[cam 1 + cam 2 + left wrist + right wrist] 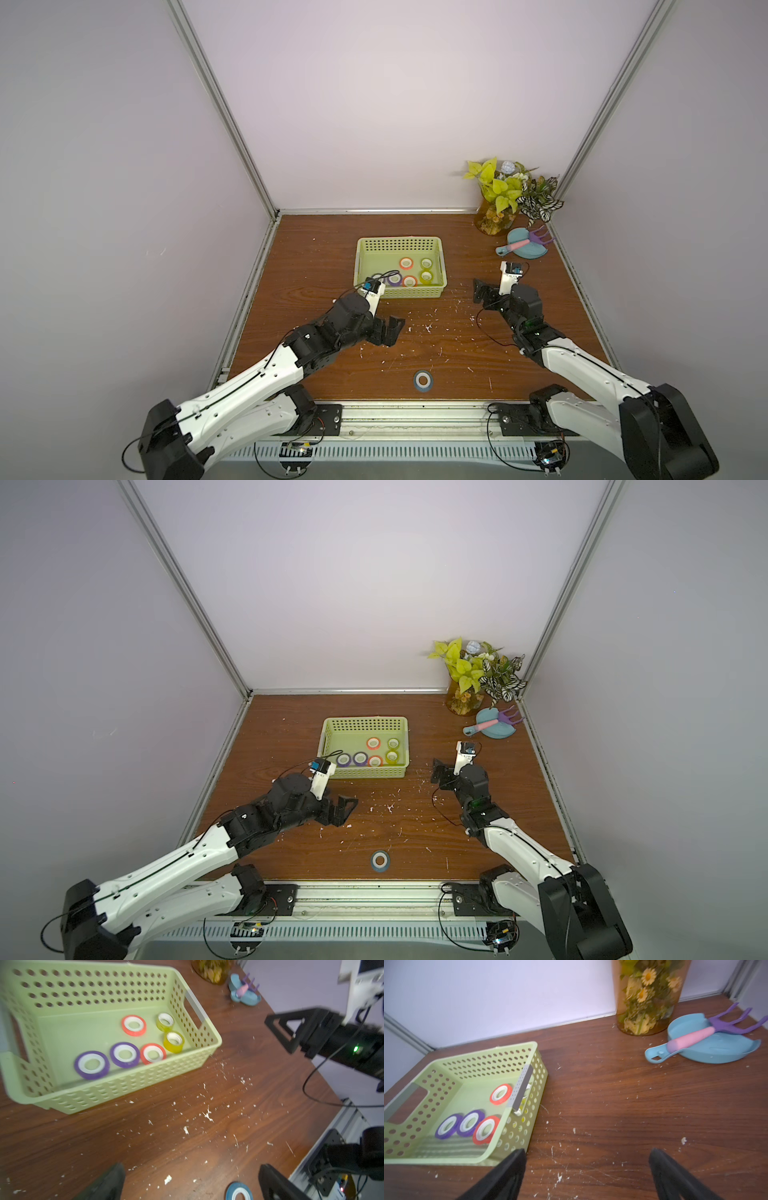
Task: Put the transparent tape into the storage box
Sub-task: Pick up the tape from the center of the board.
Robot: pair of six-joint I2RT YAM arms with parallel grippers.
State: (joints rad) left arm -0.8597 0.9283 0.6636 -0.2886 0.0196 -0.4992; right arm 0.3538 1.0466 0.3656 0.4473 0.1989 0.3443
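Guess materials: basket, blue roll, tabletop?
Basket: probably moulded plastic, matte pale green, with punched holes and a rounded rim. Blue roll: thin blue film wound on a white core, likely plastic. Tabletop: brown wood grain, slight sheen; laminate or veneer, can't tell.

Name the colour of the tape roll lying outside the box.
Blue-teal roll, white core; clearest in a top view.

Both arms are the same build. Left arm [249,380] and right arm [582,363]: white shell links, black joint housings, bulky black shoulder blocks. A thin black cable [303,1087] loops off the right wrist, and another runs along the left arm's white link. Left gripper [191,1186] and right gripper [481,291]: matte black fingers with open triangular frames. There's a white camera bracket [371,297] with a blue module on each wrist. Green LED [355,1049] lit on the right wrist housing. Black base plates [328,419], screwed down.
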